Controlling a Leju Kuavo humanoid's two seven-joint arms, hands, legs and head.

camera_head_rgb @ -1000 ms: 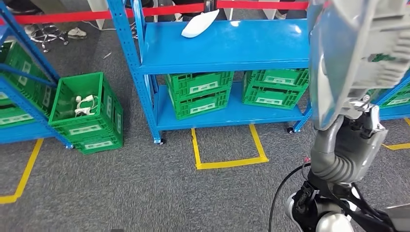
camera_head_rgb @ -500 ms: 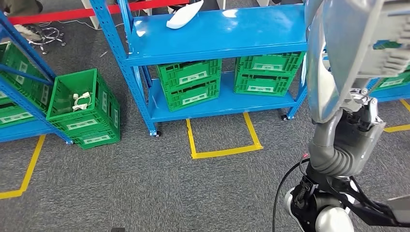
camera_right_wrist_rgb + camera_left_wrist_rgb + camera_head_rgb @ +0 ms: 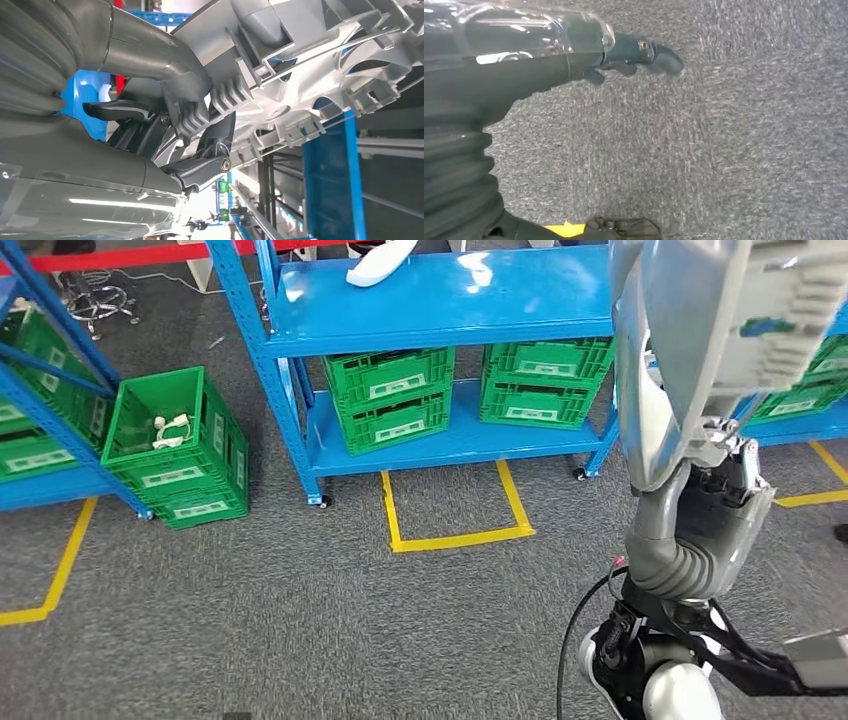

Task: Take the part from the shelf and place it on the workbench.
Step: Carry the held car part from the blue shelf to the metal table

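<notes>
— Grey carpet (image 3: 300,610) with yellow tape, blue shelves (image 3: 440,310) far back holding green crates (image 3: 390,400). Where was the part?

— Up at the right, close to the camera: the silver part (image 3: 700,330) sat clamped in the right hand (image 3: 200,125).

— And the left hand (image 3: 634,55)?

— Over bare carpet, fingers curled in around nothing.

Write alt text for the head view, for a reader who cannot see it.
The robot's right hand holds a large silver-grey ribbed part raised at the right. Beyond grey carpet stands a blue shelf with green crates and a white part on top.
</notes>
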